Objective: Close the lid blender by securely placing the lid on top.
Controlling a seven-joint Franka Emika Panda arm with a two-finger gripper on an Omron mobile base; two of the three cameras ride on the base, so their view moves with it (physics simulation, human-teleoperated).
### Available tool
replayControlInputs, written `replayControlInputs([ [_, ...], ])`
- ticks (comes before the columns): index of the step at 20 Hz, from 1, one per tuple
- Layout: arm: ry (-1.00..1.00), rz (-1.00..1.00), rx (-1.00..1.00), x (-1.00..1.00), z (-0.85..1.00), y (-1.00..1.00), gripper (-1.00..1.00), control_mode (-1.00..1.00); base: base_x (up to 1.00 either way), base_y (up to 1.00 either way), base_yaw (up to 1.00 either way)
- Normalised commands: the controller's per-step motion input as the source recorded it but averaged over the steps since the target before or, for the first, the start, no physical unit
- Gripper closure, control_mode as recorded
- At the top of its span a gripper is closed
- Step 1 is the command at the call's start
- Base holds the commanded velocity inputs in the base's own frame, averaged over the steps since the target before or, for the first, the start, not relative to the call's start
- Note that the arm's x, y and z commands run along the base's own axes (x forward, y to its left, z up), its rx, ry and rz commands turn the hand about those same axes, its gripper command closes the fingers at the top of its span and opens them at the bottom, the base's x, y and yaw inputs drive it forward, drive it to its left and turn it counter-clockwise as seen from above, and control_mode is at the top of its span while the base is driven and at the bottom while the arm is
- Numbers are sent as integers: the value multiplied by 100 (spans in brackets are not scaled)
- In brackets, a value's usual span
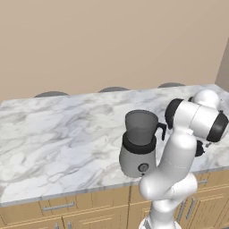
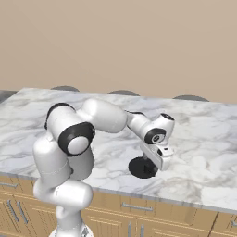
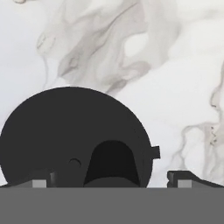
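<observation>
**A:** Lid first — where is it?

**B:** Flat on the marble counter, near the front edge, knob up. In my hand view the black round cap sits right below my gripper, its short knob rising between my two finger tips. From the right base view I see the lid as a dark disc under my hand, with the gripper lowered over it.

**A:** Are you holding it?

**B:** No. My jaws stand spread wide, one finger tip to each side of the knob, with clear space between them and it. Nothing is clamped.

**A:** And the blender?

**B:** In the left base view the blender stands upright on the counter close to the front edge: grey rounded base with a small round knob facing forward, black collar, smoky jar with its black handle on the right. The jar's mouth is uncovered. My arm rises just beside it on the right, and the lid lies well apart from it.

**A:** Anything else on the counter?

**B:** Three dark rounded shapes show beyond its far edge; I cannot tell what they are.
</observation>
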Motion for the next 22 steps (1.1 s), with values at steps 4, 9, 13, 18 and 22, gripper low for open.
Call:
replayControlInputs([
  [4,0,0,0,0,-14,4,-100,-100,0,0,0],
  [9,0,0,0,0,-7,5,-100,-100,0,0,0],
  [13,1,0,0,0,-2,8,-100,-100,0,0,0],
  [18,3,0,0,0,0,8,-100,-100,0,0,0],
  [22,2,0,0,0,-5,5,-100,-100,0,0,0],
])
